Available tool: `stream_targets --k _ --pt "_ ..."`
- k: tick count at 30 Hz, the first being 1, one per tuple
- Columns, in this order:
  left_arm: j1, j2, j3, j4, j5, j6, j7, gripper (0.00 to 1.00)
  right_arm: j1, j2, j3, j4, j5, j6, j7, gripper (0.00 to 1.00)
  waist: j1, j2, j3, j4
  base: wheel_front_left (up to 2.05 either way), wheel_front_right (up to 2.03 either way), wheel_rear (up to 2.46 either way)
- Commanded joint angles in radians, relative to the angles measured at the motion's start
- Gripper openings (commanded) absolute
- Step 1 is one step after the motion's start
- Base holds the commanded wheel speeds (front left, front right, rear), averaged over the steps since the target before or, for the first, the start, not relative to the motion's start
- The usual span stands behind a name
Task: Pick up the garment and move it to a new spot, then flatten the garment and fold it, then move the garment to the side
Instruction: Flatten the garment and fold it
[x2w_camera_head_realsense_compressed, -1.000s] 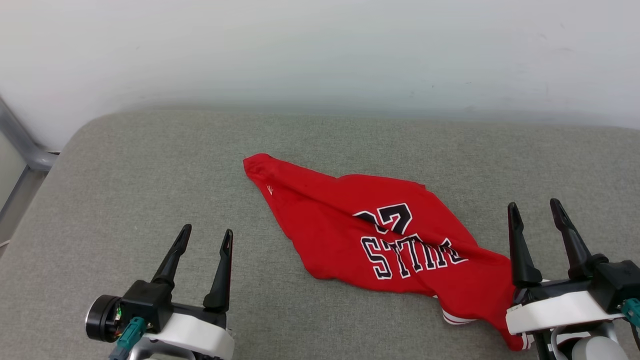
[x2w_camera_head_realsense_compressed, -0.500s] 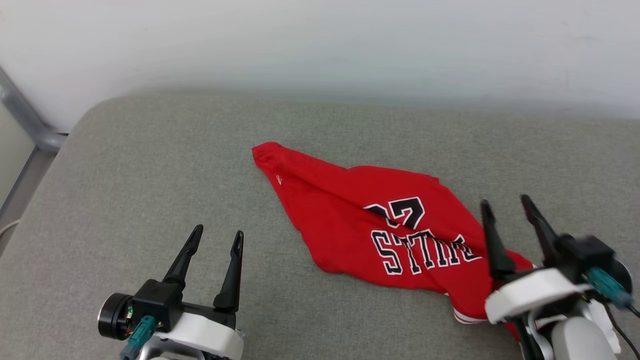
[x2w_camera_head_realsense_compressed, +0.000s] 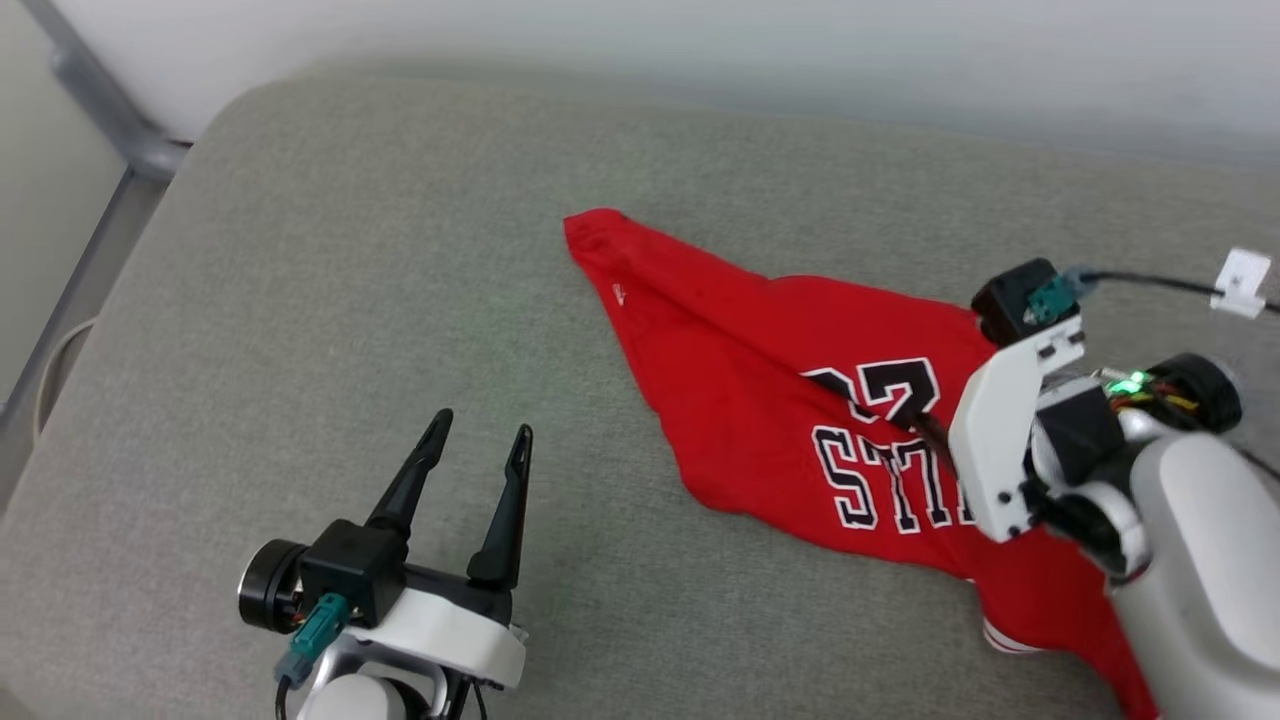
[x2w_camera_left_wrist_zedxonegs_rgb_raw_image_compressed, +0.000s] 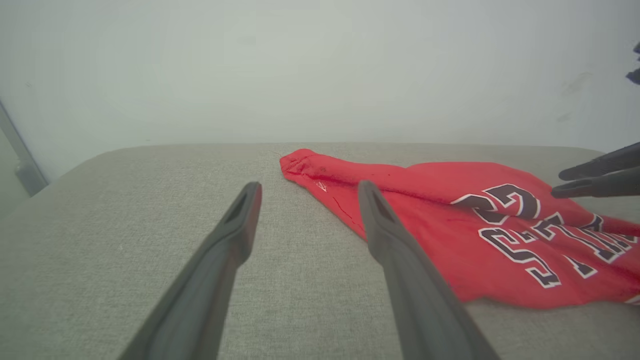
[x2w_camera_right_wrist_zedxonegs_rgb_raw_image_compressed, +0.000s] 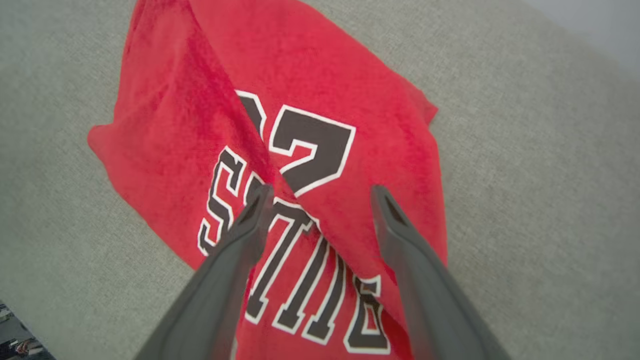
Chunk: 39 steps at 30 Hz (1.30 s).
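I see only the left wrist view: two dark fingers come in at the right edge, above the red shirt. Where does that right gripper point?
Observer: The right gripper points down at the garment, its fingertips on either side of the fold that runs through the lettering.
Operator: Is the cloth pinched?
Observer: No. In the right wrist view its jaws stand open, and the cloth lies loose under them.

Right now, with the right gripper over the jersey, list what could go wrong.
The open right gripper straddles a diagonal fold in the garment; closing there may pinch several layers, lifting it bunched.
The left gripper hangs open over bare cushion, so a one-handed lift could drag it.
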<state>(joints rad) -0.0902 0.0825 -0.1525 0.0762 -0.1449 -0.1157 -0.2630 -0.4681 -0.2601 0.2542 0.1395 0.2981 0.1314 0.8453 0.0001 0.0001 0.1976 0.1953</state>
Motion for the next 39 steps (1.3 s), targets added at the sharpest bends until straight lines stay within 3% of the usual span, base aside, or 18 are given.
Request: stream_targets --k 1,4,8,18,19,20,21,39 --pt "-0.016 -0.004 -0.001 0.004 0.004 -0.004 -0.003 1.00 -0.036 -0.019 -0.001 0.011 0.010 -0.001 0.044 1.00 -0.0001 -0.0001 0.036 0.037 0.00 0.00 0.00" --pt "-0.035 -0.014 -0.011 0.010 0.000 -0.008 -0.003 1.00 -0.081 -0.038 0.020 0.036 0.042 -0.001 0.154 1.00 -0.0001 -0.0001 0.065 0.073 0.00 0.00 0.00" --pt "-0.051 -0.020 -0.018 0.017 -0.004 -0.011 -0.003 1.00 -0.128 -0.071 0.049 0.085 0.036 -0.001 0.197 1.00 -0.0001 -0.0001 0.093 0.113 0.00 0.00 0.00" --pt "-0.054 -0.031 -0.023 0.033 -0.009 -0.014 -0.003 1.00 -0.148 -0.098 0.060 0.271 0.012 -0.001 0.124 1.00 -0.0001 -0.0001 0.120 0.173 0.00 0.00 0.00" --pt "-0.050 -0.031 -0.024 0.033 -0.007 -0.014 -0.003 1.00 -0.143 -0.100 0.066 0.293 0.010 -0.001 0.122 0.78 -0.0001 -0.0001 0.120 0.174 0.00 0.00 0.00" --pt "-0.048 -0.032 -0.024 0.035 -0.005 -0.014 -0.003 1.00 -0.141 -0.102 0.069 0.310 0.007 -0.001 0.117 0.25 -0.0001 -0.0001 0.120 0.175 0.00 0.00 0.00" --pt "-0.046 -0.032 -0.027 0.036 -0.003 -0.014 -0.003 1.00 -0.142 -0.104 0.071 0.322 0.005 -0.001 0.106 0.00 -0.0001 -0.0001 0.119 0.176 0.00 0.00 0.00" --pt "-0.012 -0.033 -0.013 0.048 0.007 -0.015 -0.003 1.00 -0.395 -0.080 0.038 0.370 0.023 -0.001 -0.247 0.00 -0.0001 -0.0001 -0.024 0.153 0.00 0.00 0.00"
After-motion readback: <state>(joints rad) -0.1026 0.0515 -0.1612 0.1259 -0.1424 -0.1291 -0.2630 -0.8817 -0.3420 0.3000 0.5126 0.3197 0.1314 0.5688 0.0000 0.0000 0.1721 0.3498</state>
